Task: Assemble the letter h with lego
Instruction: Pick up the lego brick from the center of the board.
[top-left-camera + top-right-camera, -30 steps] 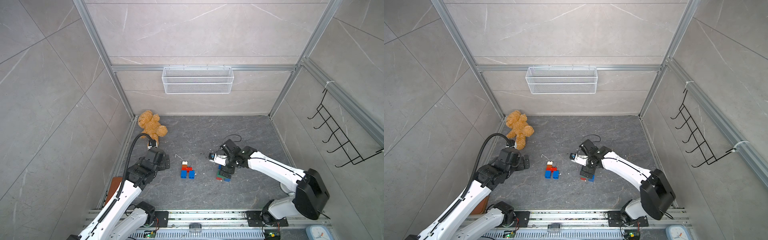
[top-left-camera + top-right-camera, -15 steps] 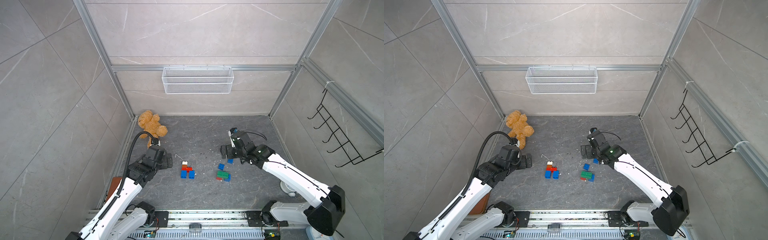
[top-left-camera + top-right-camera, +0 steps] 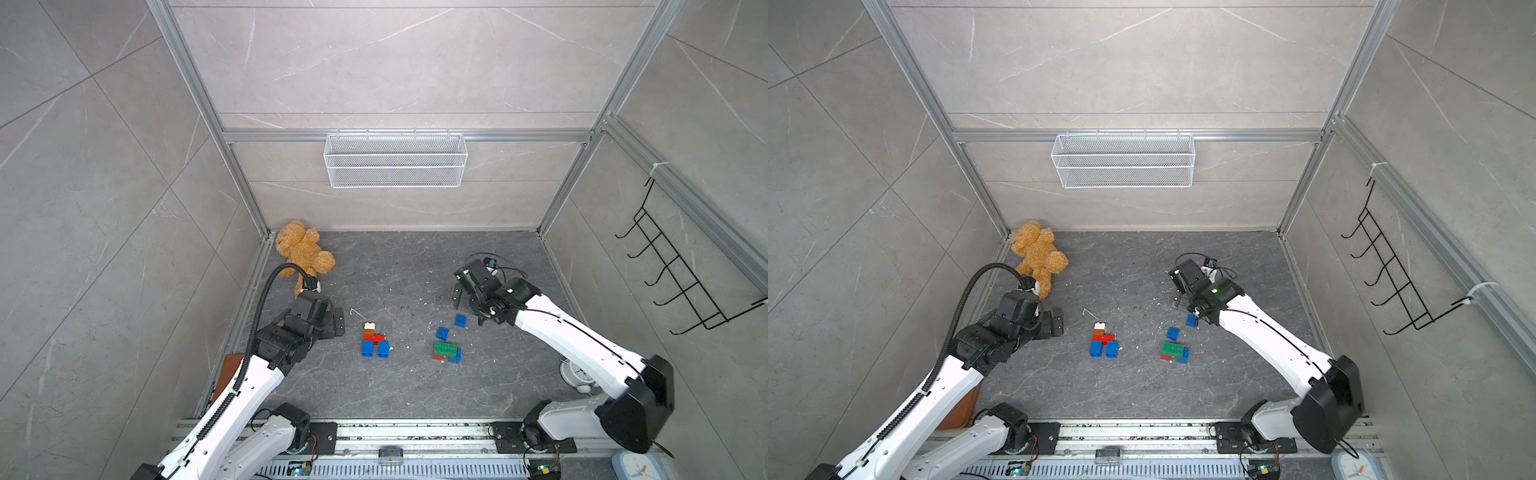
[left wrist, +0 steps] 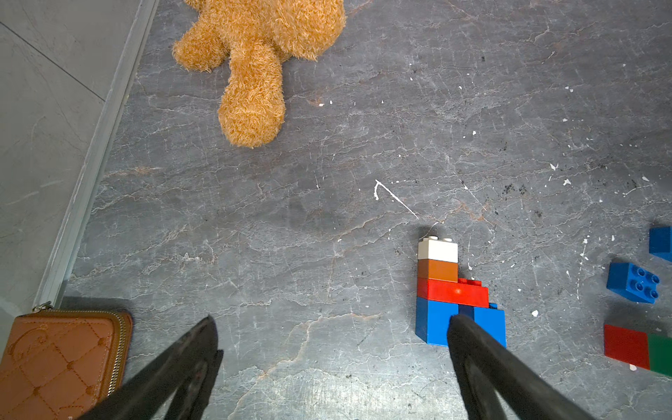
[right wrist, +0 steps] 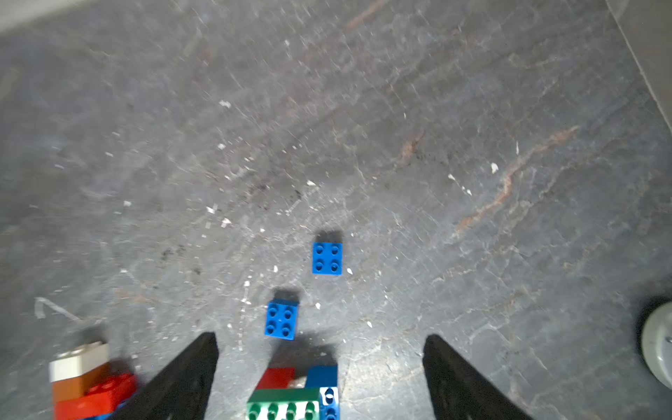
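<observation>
Left wrist view had the left gripper (image 4: 331, 320) spread wide and empty over the worktop (image 4: 327, 182). One finger crossed in front of the blue base of the lego stack (image 4: 449, 291), which ran white, brown, red, then two blues. A teddy bear (image 4: 254, 54) and a brown zip wallet (image 4: 62, 360) lay by the wall, clear of the bricks. The right gripper (image 5: 320, 337) hung parted, holding nothing. A loose blue brick (image 5: 282, 319), a second blue brick (image 5: 327, 258) and the green-topped cluster (image 5: 291, 400) sat untouched nearby.

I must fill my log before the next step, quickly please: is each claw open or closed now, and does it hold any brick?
Left claw: open, holding nothing.
Right claw: open, holding nothing.
</observation>
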